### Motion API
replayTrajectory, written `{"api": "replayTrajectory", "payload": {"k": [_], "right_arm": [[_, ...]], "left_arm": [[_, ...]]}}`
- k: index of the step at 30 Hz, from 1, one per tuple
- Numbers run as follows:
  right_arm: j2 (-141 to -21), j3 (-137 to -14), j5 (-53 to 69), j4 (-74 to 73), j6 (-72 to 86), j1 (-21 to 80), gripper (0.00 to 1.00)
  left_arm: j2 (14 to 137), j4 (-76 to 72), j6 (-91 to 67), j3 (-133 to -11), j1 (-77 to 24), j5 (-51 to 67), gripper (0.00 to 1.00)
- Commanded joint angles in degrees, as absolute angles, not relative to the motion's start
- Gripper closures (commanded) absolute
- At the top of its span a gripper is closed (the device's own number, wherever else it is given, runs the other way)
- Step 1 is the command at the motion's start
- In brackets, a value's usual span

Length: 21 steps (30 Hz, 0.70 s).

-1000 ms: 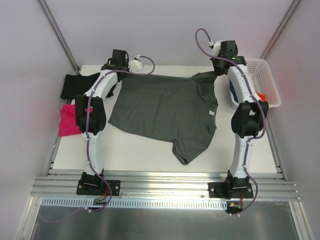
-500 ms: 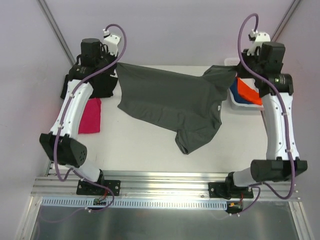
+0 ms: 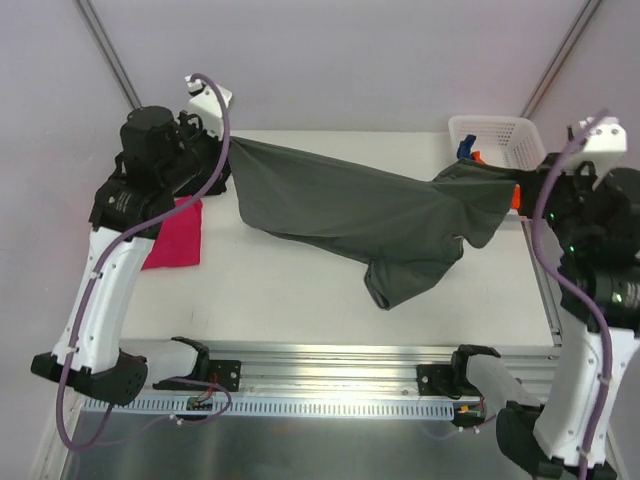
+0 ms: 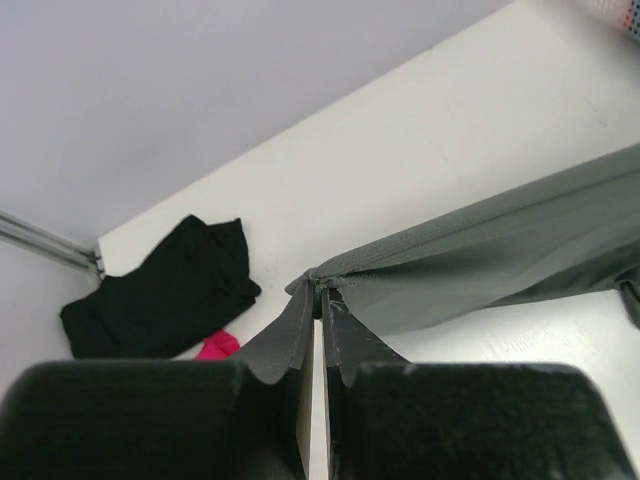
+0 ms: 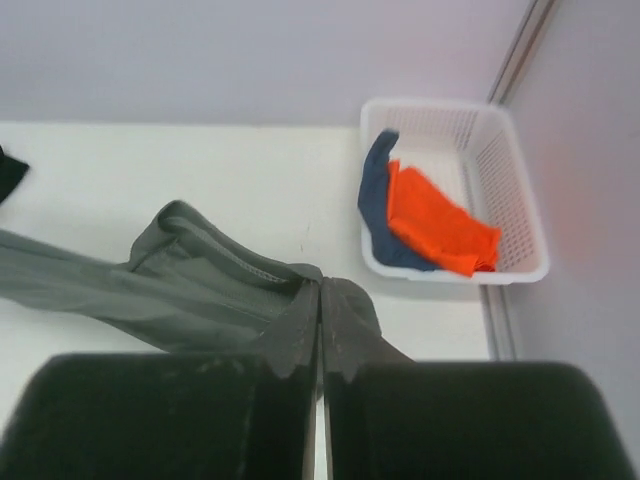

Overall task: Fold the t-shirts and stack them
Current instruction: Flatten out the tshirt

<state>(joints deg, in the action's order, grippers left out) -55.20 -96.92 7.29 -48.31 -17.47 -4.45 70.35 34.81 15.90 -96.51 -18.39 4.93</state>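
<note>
The dark grey t-shirt (image 3: 360,215) hangs stretched in the air between both arms, its lower part sagging toward the table. My left gripper (image 3: 222,143) is shut on its left corner (image 4: 318,284). My right gripper (image 3: 512,180) is shut on its right edge (image 5: 322,280). The grey cloth shows in both wrist views (image 4: 480,250) (image 5: 150,280). The magenta t-shirt (image 3: 175,235) lies at the table's left. The black t-shirt (image 4: 160,300) lies behind it, hidden by my left arm in the top view. The orange t-shirt (image 5: 440,225) and blue t-shirt (image 5: 378,205) lie in the white basket (image 5: 520,200).
The white lattice basket (image 3: 500,135) stands at the table's back right corner. Metal rails (image 3: 330,355) run along the near edge. Slanted frame posts (image 3: 110,60) rise at both back corners.
Both arms have risen and spread apart, lifting the dark grey t-shirt off the table and pulling it taut. The right gripper moved right and forward, uncovering the basket.
</note>
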Motion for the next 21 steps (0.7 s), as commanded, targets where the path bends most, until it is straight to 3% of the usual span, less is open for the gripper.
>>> {"api": "replayTrajectory", "payload": {"k": [1,10,21], "right_arm": [[-49.5,-102.64,4.84,-52.99,-19.25,-4.75,0.99],[-43.59,-111.8,3.52,-63.55,-19.69,-4.75,0.99],[-61.06,-108.9,0.44,-44.66,-25.13,-4.83,0.99]], "left_arm": [[64.79,36.29,19.16,-97.38,-18.46,3.34,1.0],[53.98,39.55,15.39,-92.37,-16.0,5.09,1.0],[65.63,39.2,19.07,-95.71,-15.12,4.05,1.0]]}}
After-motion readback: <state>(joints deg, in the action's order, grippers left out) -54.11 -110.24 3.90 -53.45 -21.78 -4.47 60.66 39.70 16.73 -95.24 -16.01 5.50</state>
